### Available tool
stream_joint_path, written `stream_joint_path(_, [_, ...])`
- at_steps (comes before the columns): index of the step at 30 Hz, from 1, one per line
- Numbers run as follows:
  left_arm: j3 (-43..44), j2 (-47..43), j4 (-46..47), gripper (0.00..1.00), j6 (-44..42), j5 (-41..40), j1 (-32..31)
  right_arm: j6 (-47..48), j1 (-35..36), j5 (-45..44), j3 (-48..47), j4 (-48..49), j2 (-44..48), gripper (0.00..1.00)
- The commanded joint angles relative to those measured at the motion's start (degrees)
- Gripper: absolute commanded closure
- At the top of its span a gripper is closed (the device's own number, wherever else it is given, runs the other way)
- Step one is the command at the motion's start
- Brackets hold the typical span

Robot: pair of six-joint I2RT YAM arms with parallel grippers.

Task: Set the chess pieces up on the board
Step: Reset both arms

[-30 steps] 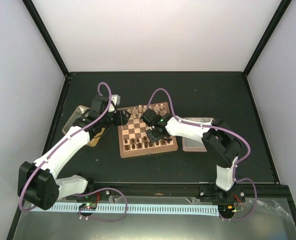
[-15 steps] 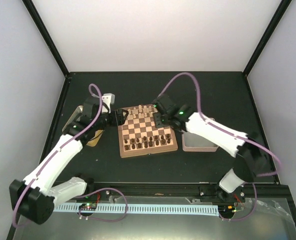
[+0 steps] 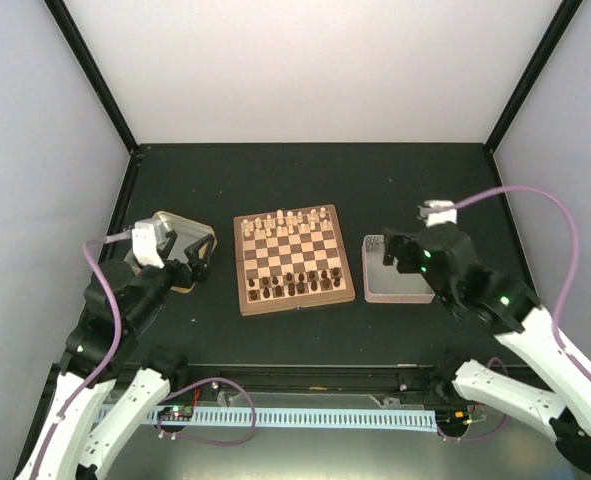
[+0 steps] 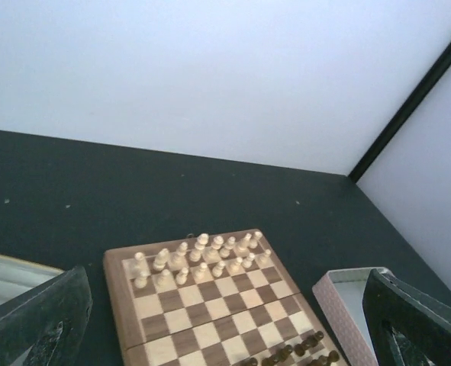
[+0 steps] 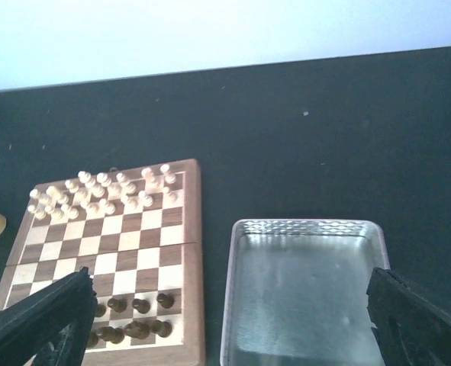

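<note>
Left jaws and right jaws gape wide, holding nothing, clear of the board (image 3: 293, 256); wrist views' lower edges partly hide the dark chessmen (image 5: 137, 306)

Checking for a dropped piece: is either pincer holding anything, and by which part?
Nothing held: left pincer and right pincer are open, empty, beside the board.

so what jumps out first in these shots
The chessboard sits mid-table, cream pieces crowding its far rows and dark pieces its near rows. An empty pink-rimmed tray lies right of it. The left hand and right hand hang open, one at each side.
</note>
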State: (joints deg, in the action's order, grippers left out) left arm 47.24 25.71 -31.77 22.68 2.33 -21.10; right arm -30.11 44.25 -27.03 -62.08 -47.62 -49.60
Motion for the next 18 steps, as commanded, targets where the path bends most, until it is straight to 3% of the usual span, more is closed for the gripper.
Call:
stream_joint_path(1, [1.4, -3.5, -8.5, 0.01, -2.9, -5.8, 0.3, -6.5, 0.0, -7.5, 0.3, -11.1, 9.4, 0.00])
stream_joint_path(8, [5.1, -9.1, -15.1, 0.01, -6.2, -8.2, 0.3, -10.9, -0.1, -12.2, -4.2, -20.7, 20.5, 0.00])
stream_joint_path(18, [8.2, -12.0, -19.2, 0.01, -6.6, -8.6, 0.3, -8.8, 0.0, -13.5, -4.5, -19.6, 23.4, 0.00])
